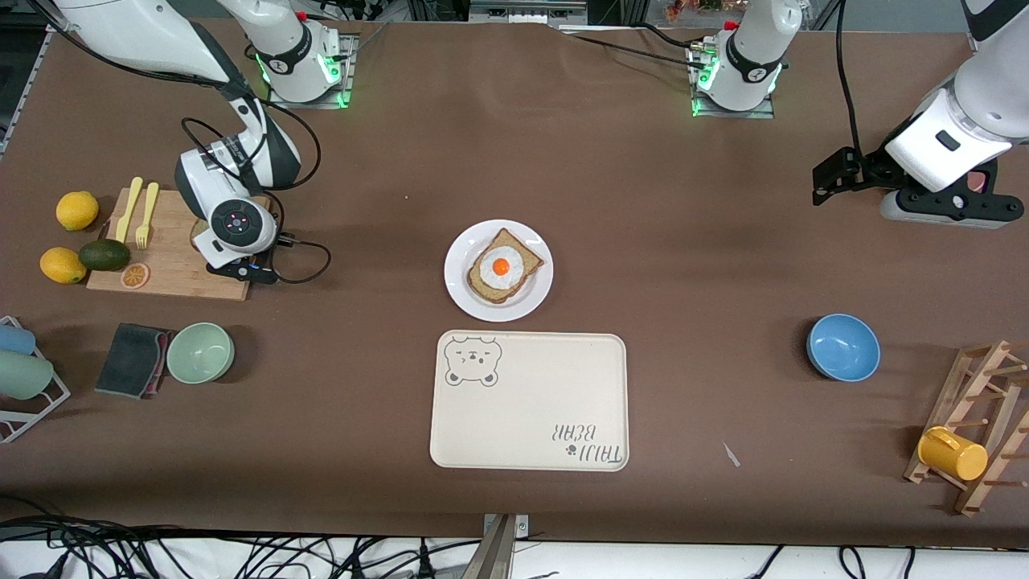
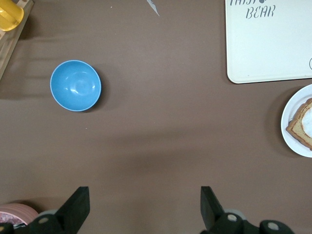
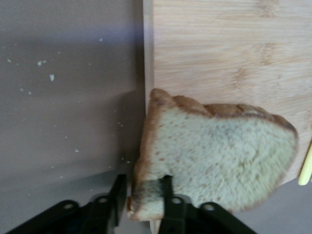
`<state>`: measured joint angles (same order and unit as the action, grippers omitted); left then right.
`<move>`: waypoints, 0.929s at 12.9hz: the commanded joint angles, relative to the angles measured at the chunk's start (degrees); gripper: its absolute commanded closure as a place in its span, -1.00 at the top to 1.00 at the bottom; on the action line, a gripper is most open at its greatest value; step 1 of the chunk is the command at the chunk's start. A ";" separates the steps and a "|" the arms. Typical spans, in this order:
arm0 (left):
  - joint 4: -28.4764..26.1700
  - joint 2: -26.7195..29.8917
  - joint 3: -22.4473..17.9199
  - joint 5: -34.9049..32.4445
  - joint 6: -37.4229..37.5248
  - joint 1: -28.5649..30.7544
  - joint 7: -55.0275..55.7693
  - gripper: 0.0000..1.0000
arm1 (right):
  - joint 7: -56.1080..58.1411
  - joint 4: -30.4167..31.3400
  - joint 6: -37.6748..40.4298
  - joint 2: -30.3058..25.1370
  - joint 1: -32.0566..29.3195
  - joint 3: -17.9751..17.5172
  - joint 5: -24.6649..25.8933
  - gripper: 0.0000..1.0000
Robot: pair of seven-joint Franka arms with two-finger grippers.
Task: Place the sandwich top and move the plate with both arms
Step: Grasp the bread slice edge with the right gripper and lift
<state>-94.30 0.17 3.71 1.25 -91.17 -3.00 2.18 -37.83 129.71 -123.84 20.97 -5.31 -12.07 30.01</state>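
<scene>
Only the right wrist view shows the right tool [image 3: 141, 195] closing on a corner of the sandwich top [image 3: 219, 161] over the board [image 1: 173, 257]; from the front the arm hides it. The left tool [image 2: 144, 207] waits spread over the bench [image 1: 683, 241], near the bowl [image 2: 75, 85]. The plate [image 1: 498, 270] with egg toast [image 1: 504, 266] sits beside the tray [image 1: 530, 402]

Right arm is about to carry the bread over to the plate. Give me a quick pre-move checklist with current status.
1. right gripper closing on the sandwich top at a crust corner, over the wooden cutting board: not yet gripped.
2. Grip depth: nothing is held yet: cannot tell.
3. Egg toast centred on the white plate: ok.
4. left gripper open, waiting over bare table, away from the plate: ok.
5. Bear tray nearer the camera than the plate, nothing on it: ok.
</scene>
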 commanded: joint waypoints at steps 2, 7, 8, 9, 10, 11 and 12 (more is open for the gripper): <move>0.00 0.62 0.07 0.86 0.65 0.28 0.11 1.00 | -0.93 1.16 -0.79 -0.49 -0.58 -0.85 0.49 -1.00; 0.00 0.62 0.07 0.86 0.73 0.28 0.11 1.00 | -0.14 0.63 0.35 -2.51 -0.58 -2.25 0.75 -1.00; 0.00 0.62 -0.02 0.78 0.73 0.28 0.11 1.00 | -0.40 0.55 1.49 -4.00 -0.58 -3.30 0.75 -1.00; 0.00 0.62 0.07 0.86 0.73 0.28 0.11 1.00 | -0.57 0.02 3.76 -5.66 -0.58 -4.88 0.75 -1.00; 0.00 0.62 -0.02 0.86 0.73 0.28 0.20 1.00 | -0.58 -1.37 6.39 -6.81 -0.58 -6.28 0.67 -1.00; 0.00 0.62 0.07 0.86 0.73 0.28 0.20 1.00 | -0.23 -3.21 8.42 -7.61 -0.58 -7.60 0.58 -1.00; 0.00 0.62 -0.02 0.86 0.65 0.28 0.20 1.00 | 0.12 -4.54 9.75 -8.22 -0.58 -9.10 0.58 -1.00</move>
<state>-94.30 0.17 3.71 1.25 -91.17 -3.00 2.18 -37.92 126.99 -117.60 15.37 -5.27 -18.41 30.02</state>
